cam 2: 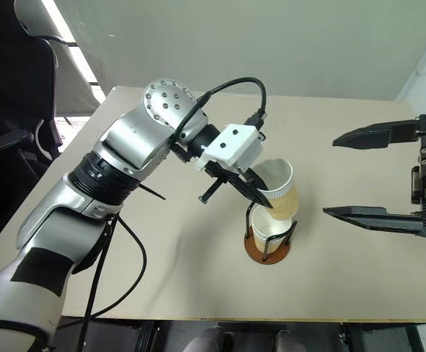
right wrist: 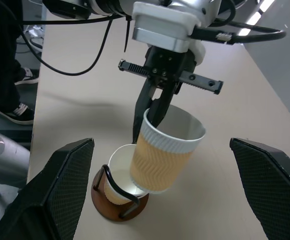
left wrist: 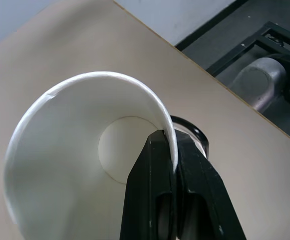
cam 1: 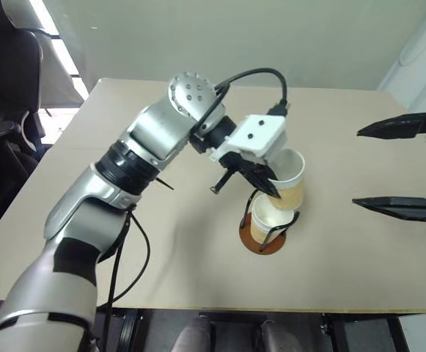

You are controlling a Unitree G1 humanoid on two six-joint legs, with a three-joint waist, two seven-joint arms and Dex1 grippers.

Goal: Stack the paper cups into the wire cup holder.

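Note:
My left gripper [cam 1: 267, 183] is shut on the white rim of a paper cup [cam 1: 289, 180], one finger inside and one outside. The cup hangs tilted, its bottom just over the mouth of a second paper cup [cam 1: 265, 220]. That second cup stands upright in the wire cup holder [cam 1: 264, 246], a reddish-brown disc with black wire loops. In the left wrist view the held cup's white inside [left wrist: 85, 140] sits beside the closed fingers [left wrist: 149, 190]. My right gripper [cam 2: 330, 176] hovers to the right of the holder, open, with nothing between its fingers.
The holder stands on the front half of the beige table [cam 1: 88, 183]. A black chair [cam 1: 7, 73] stands off the table's left side. The left arm's black cable [cam 1: 256, 73] loops above the wrist.

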